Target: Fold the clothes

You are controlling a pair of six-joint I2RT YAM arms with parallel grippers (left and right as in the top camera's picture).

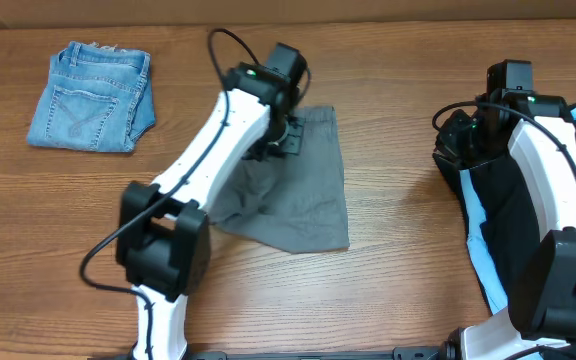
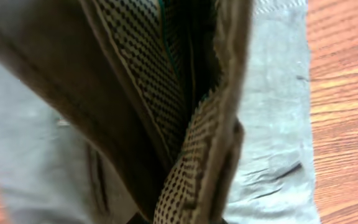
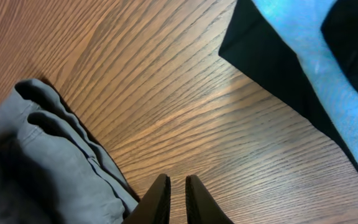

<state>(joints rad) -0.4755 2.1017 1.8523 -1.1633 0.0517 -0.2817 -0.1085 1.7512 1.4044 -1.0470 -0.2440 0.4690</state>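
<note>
- Centrally on the table (image 1: 398, 80), the grey shorts (image 1: 313, 190) are spread out.
- Left gripper (image 1: 286, 135) is closed on their cloth, lifting it above the table.
- Right gripper (image 3: 178, 186) is kept nearly closed, empty.

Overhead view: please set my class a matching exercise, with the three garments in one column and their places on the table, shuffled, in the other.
Garments:
1. blue denim shorts
2. grey shorts
3. black garment with light-blue fabric

Places on the table:
A. at the right edge
B. at the far left, towards the back
C. near the middle

Right pairs: 1-B, 2-C, 3-A.
</note>
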